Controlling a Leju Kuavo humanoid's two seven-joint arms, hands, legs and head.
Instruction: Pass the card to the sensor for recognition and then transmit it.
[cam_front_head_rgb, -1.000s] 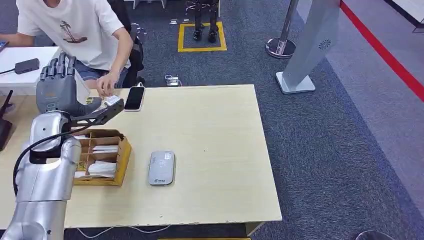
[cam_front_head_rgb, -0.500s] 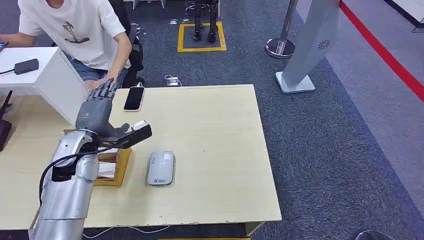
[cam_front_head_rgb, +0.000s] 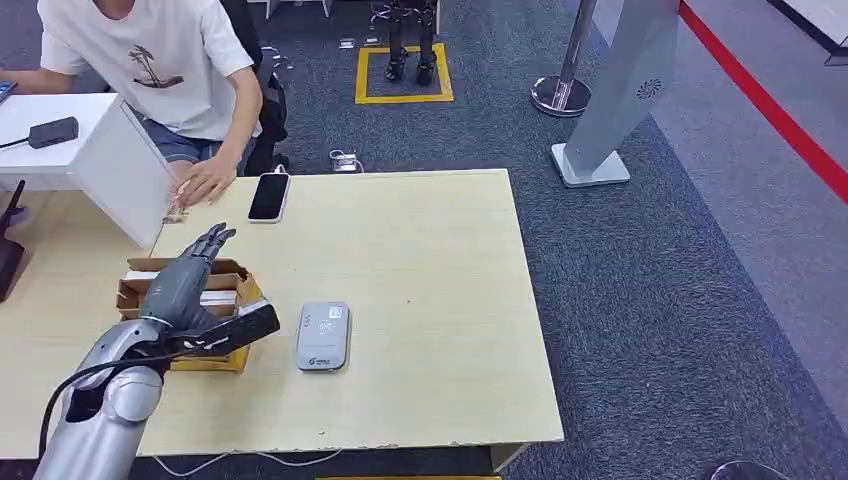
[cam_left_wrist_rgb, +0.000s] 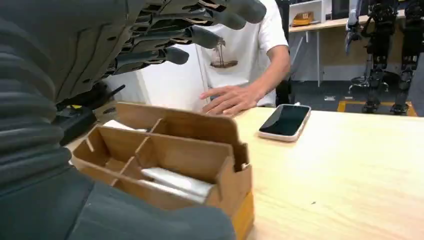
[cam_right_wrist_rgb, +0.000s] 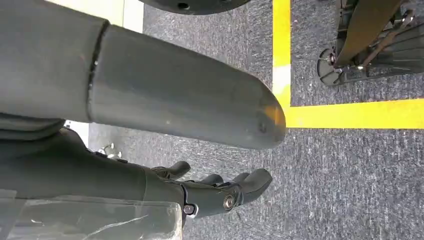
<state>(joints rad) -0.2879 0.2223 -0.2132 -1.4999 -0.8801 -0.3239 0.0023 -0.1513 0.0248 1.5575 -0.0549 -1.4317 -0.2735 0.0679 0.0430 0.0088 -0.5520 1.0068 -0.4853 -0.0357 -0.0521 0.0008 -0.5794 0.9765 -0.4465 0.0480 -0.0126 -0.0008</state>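
While the head view shows the left hand spread, holding nothing, over the card box, the right wrist view shows the right hand open, empty, above carpet.

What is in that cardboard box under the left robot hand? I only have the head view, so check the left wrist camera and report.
Observer: The left wrist view looks into the cardboard box. Dividers split it, and white cards lie flat in one compartment.
Operator: Tell me whether the left robot hand holds one.
Observer: No. Its fingers stretch apart above the box with nothing between them.
Operator: Now report the right robot hand.
Observer: It hangs over grey carpet beside yellow floor tape, holding nothing.
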